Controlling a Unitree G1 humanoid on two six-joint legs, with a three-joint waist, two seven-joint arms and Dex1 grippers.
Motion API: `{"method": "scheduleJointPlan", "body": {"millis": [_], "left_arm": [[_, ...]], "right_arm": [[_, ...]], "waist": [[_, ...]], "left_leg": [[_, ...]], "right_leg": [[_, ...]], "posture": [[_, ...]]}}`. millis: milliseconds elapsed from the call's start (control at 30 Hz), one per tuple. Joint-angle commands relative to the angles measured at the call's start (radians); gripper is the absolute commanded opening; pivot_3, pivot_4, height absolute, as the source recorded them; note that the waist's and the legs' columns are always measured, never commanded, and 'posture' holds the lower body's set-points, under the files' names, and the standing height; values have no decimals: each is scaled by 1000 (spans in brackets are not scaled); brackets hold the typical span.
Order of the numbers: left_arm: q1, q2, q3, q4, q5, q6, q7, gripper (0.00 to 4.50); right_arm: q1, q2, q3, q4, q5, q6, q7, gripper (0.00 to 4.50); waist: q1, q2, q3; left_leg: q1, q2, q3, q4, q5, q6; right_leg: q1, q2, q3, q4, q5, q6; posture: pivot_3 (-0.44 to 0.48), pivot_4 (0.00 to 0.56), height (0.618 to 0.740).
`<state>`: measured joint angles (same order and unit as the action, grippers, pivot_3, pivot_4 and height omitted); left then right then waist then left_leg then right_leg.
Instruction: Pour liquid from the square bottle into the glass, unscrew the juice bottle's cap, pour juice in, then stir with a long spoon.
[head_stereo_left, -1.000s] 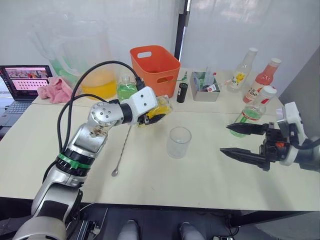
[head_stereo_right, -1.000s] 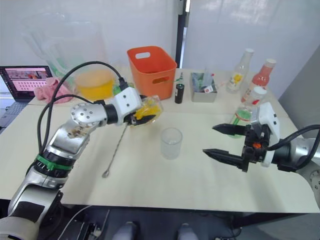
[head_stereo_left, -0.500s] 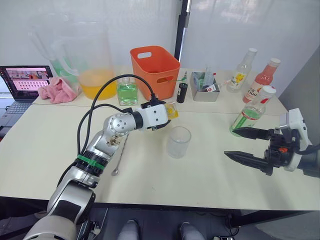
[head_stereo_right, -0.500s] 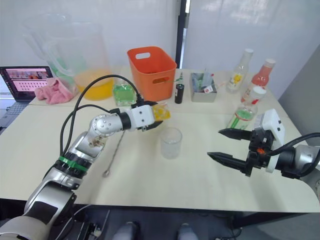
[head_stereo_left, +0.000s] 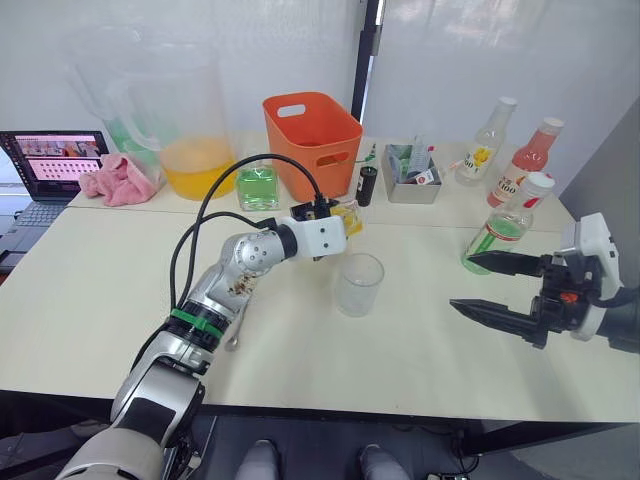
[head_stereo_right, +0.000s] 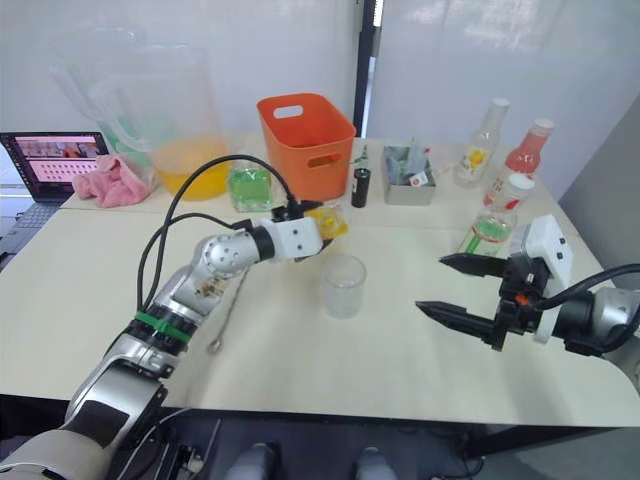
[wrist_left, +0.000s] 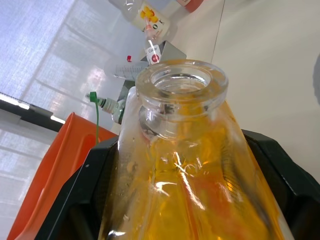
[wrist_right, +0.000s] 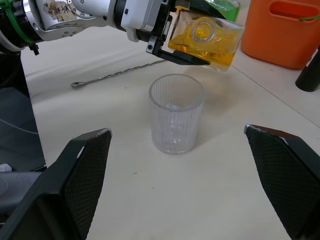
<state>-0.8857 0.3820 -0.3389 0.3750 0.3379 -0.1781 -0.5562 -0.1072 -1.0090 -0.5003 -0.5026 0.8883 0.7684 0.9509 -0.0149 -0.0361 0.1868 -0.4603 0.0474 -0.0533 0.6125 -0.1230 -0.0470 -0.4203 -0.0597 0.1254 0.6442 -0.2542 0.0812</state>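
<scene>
We see the left gripper (wrist_right: 172, 40) clamped on the square bottle (wrist_right: 207, 42), tipped sideways just above and behind the glass (head_stereo_left: 358, 284). Right gripper (head_stereo_left: 490, 288) hangs wide open, holding nothing, well apart from the glass.

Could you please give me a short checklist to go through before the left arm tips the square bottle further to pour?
1. Grip: left gripper is shut on the square bottle, fingers on both sides. Ok.
2. Bottle mouth: open, no cap, seen in the left wrist view. Ok.
3. Mouth over the glass: the bottle sits above and behind the rim; whether the stream would land inside, cannot tell.
4. Glass: upright on the table and looks empty. Ok.
5. Right gripper: open, well apart from the glass. Ok.
6. Long spoon: lying flat on the table, away from the glass. Ok.
</scene>
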Motion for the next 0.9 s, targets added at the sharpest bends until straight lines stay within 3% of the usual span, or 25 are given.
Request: {"method": "scheduleJointPlan", "body": {"millis": [33,900], "left_arm": [[-43,-14,21,-96,17,-55,52,2803],[-41,22,-35,-78,232,-233,158,2803]], "right_arm": [[-9,-17,-54,-28,34,8,-7,4500],[-27,-22,-40,-43,57,30,-55,4500]], "waist": [[-1,0,0],[0,0,0]], "left_leg": [[0,0,0,0,0,0],[0,0,0,2,0,0]], "right_leg": [[0,0,0,0,0,0],[0,0,0,2,0,0]], "posture": [[0,150,740],[0,150,740]]}}
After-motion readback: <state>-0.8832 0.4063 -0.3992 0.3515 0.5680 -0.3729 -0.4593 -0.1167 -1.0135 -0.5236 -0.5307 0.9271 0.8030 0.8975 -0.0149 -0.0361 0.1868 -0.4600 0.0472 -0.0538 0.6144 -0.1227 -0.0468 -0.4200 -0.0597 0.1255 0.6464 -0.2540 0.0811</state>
